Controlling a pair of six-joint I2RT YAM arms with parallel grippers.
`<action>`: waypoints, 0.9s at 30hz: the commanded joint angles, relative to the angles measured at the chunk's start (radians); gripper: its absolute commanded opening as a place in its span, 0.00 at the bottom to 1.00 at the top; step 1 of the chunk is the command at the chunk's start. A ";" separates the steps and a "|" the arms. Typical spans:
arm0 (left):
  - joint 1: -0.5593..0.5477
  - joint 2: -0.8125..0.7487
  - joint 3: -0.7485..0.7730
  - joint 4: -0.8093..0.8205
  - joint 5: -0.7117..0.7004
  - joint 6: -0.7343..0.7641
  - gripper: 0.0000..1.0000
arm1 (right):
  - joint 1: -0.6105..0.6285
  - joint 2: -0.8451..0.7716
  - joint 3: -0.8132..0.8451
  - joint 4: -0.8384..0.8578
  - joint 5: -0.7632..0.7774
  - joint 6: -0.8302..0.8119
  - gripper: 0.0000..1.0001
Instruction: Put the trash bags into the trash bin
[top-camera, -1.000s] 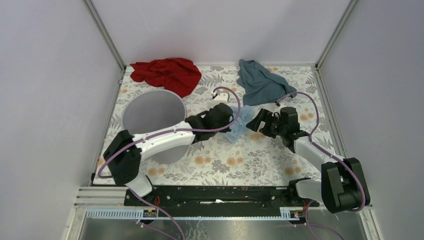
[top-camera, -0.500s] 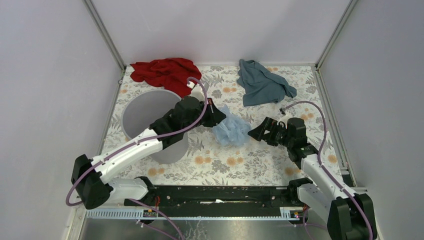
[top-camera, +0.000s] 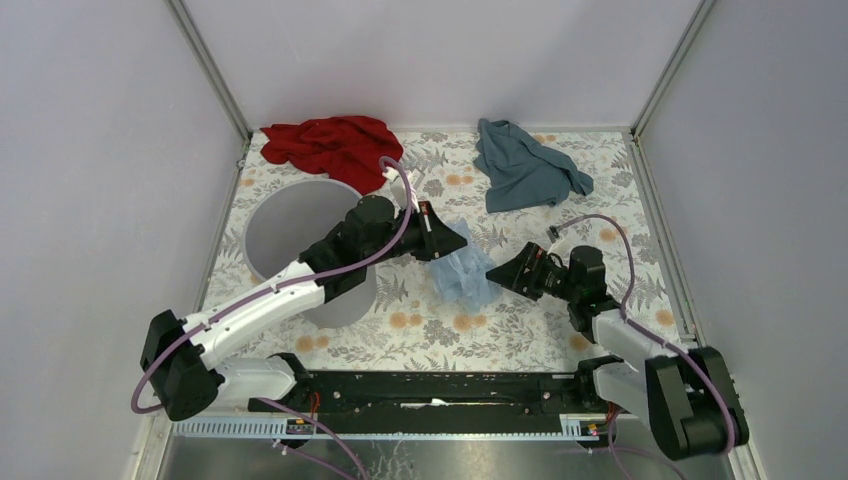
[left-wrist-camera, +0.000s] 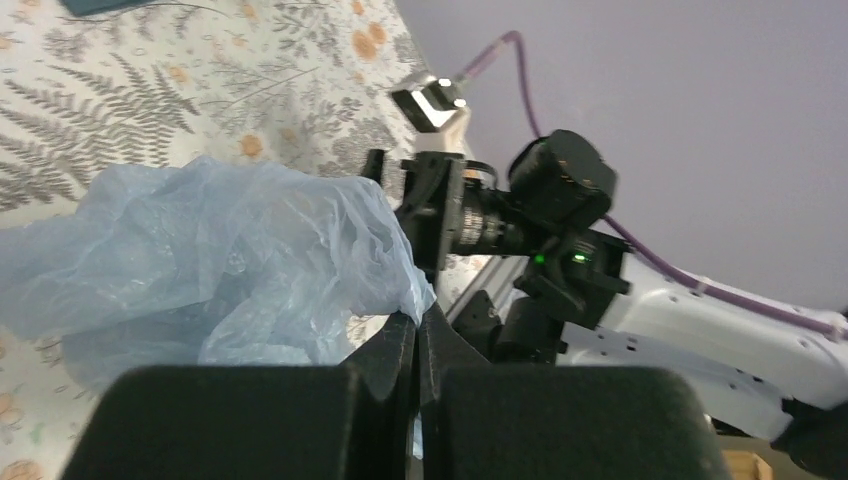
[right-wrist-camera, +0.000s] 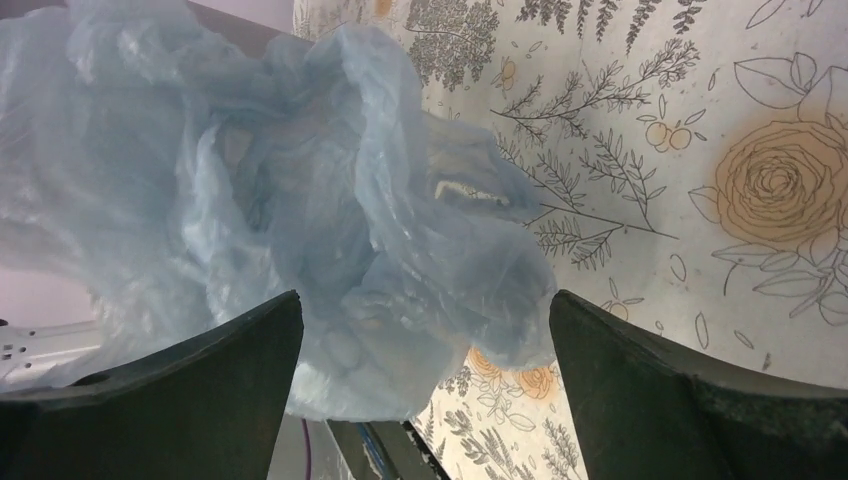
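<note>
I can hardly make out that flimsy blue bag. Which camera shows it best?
The right wrist view: the pale blue trash bag fills about the left half of the frame, wrinkles clear. The left wrist view shows its edge pinched in the shut left pincer; the top view shows it small, outside the trash bin.

Soft, even light leaves only faint shadows on the desk (top-camera: 500, 320). Both wrist views blur at their near bottom edge. The plastic bag (right-wrist-camera: 300, 200) carries a mild sheen.
</note>
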 joint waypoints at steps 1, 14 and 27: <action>0.004 -0.019 -0.009 0.159 0.100 -0.070 0.00 | 0.002 0.122 -0.028 0.348 -0.111 0.090 1.00; 0.003 0.039 0.015 0.323 0.237 -0.167 0.00 | 0.020 0.371 -0.065 0.843 -0.154 0.313 1.00; 0.003 0.057 0.035 0.139 0.076 -0.049 0.00 | 0.056 -0.212 0.179 -0.288 0.214 -0.150 0.26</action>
